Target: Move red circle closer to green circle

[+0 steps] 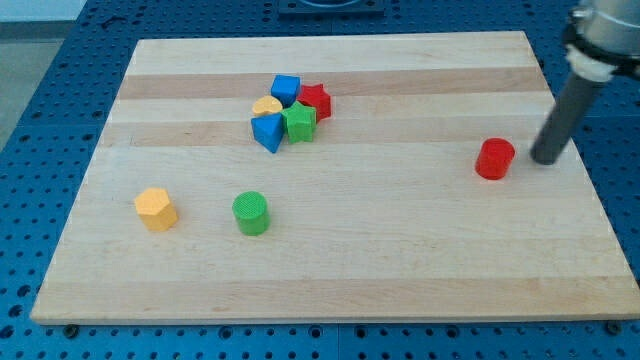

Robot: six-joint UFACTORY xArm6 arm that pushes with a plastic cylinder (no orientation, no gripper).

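The red circle (494,159) is a short red cylinder at the view's right on the wooden board (400,260). The green circle (250,213) is a short green cylinder at the lower left of the board, far from the red one. My tip (546,160) is at the end of the dark rod, which comes down from the view's upper right. The tip stands just right of the red circle, with a small gap between them.
A tight cluster sits at the upper middle: a blue cube (286,88), a red star-like block (316,100), a green block (300,122), a yellow block (266,106) and a blue block (268,132). A yellow hexagon block (156,208) lies left of the green circle.
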